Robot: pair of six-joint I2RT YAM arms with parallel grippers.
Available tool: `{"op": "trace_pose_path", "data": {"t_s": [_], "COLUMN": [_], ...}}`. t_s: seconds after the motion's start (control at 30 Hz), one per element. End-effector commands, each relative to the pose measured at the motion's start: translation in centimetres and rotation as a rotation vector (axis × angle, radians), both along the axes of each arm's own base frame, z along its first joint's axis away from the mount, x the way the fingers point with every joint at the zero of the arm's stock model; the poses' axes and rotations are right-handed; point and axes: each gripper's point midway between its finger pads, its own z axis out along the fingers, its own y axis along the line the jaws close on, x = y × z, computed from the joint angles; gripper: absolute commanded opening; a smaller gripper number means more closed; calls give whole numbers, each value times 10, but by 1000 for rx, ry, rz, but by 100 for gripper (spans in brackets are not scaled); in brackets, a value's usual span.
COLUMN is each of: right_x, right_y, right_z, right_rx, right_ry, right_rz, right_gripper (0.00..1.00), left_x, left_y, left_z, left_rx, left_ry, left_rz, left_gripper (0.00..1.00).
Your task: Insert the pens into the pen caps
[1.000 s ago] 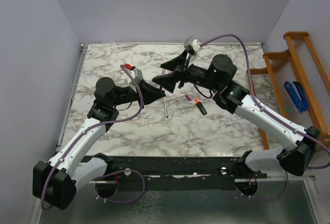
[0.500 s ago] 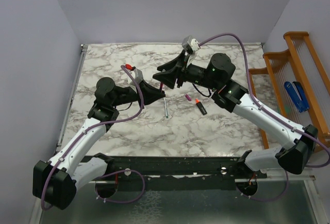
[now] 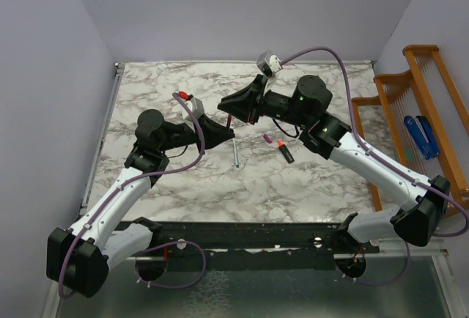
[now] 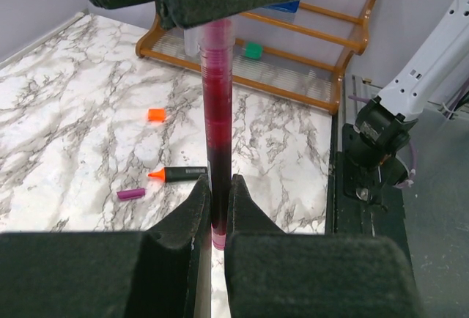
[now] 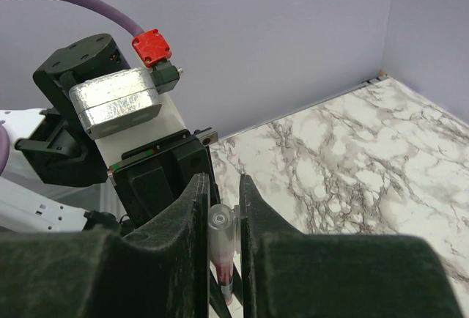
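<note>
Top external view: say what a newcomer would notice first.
Mid-table, both arms meet on one red-pink pen: the left gripper clamps one end, and the right gripper hugs its clear other end. Just right of them, a black marker and a magenta cap lie on the marble table, with a silver pen nearer the arm bases.

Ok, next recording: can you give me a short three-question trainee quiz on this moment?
1. True or false: the silver pen lies on the table, in no claw.
2. Fill in: the magenta cap lies beside the black ____.
3. What does the left claw grip? A) silver pen B) red pen C) magenta cap
Key: 1 true; 2 marker; 3 B.
</note>
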Motion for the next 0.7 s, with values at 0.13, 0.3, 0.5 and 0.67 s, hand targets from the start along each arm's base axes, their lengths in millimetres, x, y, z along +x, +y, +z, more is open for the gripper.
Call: {"op": "trace_pose_path", "data": {"t_s": [0.13, 0.3, 0.5, 0.67], "right_x": [-10, -16, -24, -28], "right_y": [7, 8, 8, 7], "right_z": [-44, -65, -94, -111], "right_rx": [-87, -112, -147, -176], "right_ry": [92, 139, 204, 237], "right_rz": [70, 95, 130, 146], "right_gripper": [0, 0, 0, 1], "left_x": [15, 19, 17, 12], "left_y": [3, 7, 11, 14], "left_z": [48, 75, 102, 118], "left_rx": [-45, -75, -126, -154], "left_ry": [-138, -208, -282, -325], "left_rz": [77, 120, 147, 152], "left_gripper": [0, 0, 0, 0]}}
